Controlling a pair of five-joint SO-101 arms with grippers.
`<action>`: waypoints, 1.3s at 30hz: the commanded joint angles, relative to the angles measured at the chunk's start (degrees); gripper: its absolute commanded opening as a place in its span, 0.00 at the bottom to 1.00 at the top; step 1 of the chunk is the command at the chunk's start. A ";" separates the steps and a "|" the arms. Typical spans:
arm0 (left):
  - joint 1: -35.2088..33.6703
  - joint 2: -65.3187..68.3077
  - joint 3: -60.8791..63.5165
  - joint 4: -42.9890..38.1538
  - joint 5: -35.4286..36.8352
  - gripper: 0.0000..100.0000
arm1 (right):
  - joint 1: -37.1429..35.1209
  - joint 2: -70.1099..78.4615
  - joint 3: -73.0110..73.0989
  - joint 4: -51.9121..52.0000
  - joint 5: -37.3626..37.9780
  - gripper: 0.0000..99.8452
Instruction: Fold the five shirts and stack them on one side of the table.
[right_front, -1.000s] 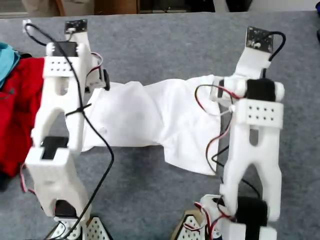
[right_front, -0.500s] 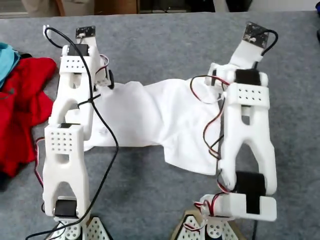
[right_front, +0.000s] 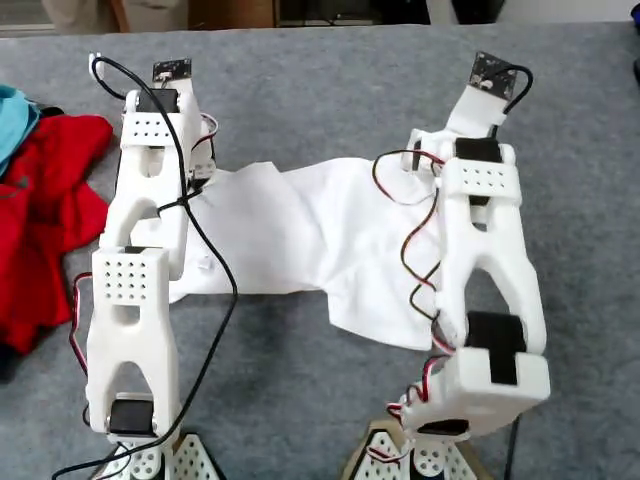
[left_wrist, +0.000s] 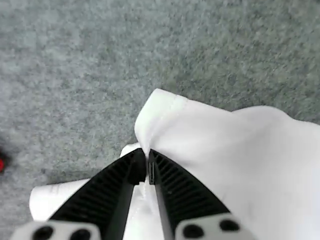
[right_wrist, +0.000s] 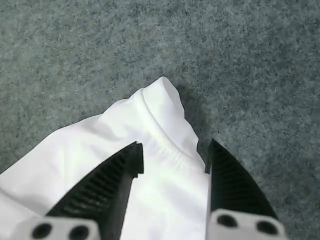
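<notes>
A: High view. The white shirt (right_front: 300, 235) lies spread across the middle of the worktop (right_front: 320, 80), running from one arm to the other. It is rumpled and its near edge is uneven. A red shirt (right_front: 45, 230) and some blue cloth (right_front: 10, 110) are heaped at the left edge. Hands?

B: The left hand (right_front: 203, 170) sits at the shirt's far left corner and the right hand (right_front: 420, 155) at its far right corner. I cannot read their state from up here.

A: Left wrist view.

B: Its fingers (left_wrist: 120, 182) are pressed together with a pinch of white cloth caught between the tips, just beside a stitched hem (left_wrist: 165, 102). Clamped on the shirt.

A: Right wrist view.

B: The right fingers (right_wrist: 112, 182) stand apart and straddle the hemmed corner (right_wrist: 162, 107). The cloth lies between them, not gripped.

A: Handling estimate?

B: Thin, light and limp, with no stiffness. It will likely sag and drag between the two holds, and a shallow pinch may slip. My judgement is to take both far corners on the doubled hem, where the seam gives some bite. Lift evenly so the fold falls straight.
</notes>
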 joint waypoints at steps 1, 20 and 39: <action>-0.09 -0.84 -2.90 2.46 0.09 0.02 | -1.10 2.95 -5.14 -2.11 -4.04 0.22; -0.53 -1.36 -2.99 5.45 0.09 0.02 | -3.30 33.80 -41.36 19.25 -5.01 0.00; -10.37 -6.46 2.99 7.82 0.26 0.02 | 5.58 59.03 -85.49 42.02 -0.88 0.01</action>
